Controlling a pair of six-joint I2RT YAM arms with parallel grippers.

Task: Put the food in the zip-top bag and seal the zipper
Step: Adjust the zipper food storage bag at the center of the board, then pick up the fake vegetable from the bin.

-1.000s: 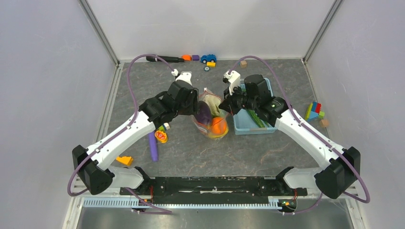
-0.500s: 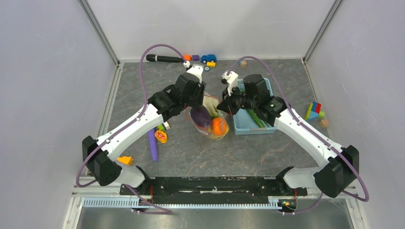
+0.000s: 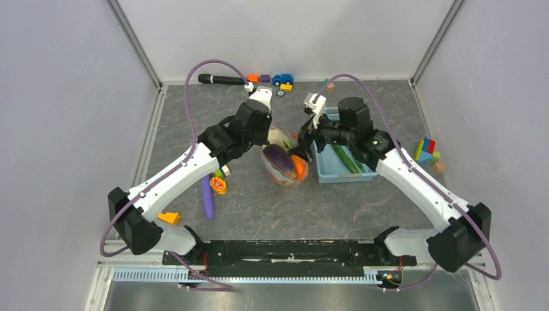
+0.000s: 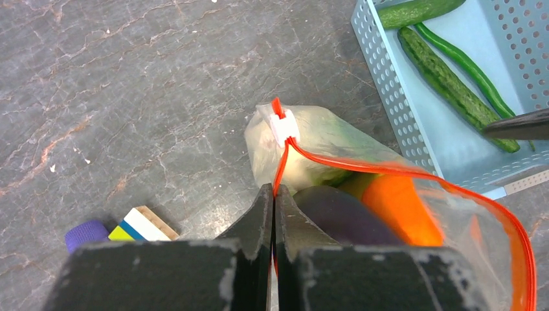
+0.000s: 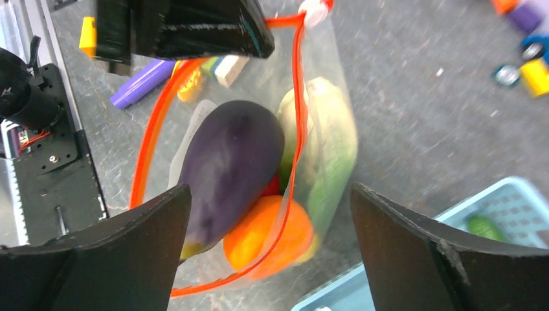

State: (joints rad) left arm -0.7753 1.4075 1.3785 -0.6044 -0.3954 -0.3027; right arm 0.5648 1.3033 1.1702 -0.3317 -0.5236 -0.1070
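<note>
In left hand [image 4: 273, 194]: zipper [image 4: 281, 165] (pinched near end).

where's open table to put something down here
Widest bare table: at the front, between the zip-top bag, the purple stick and the base rail. A smaller gap lies between the blue basket and the colored blocks. Crowded around the bag and along the back edge's toys.

We log the zip-top bag [image 4: 466, 220] as clear, glossy, crinkled plastic; eggplant [image 5: 226, 168] smooth, dull sheen; basket [image 4: 395, 97] pale-blue perforated plastic; tabletop [image 4: 129, 97] matt, grey, marble-veined; left fingers [image 4: 256, 220] matt black, scuffed edges.
</note>
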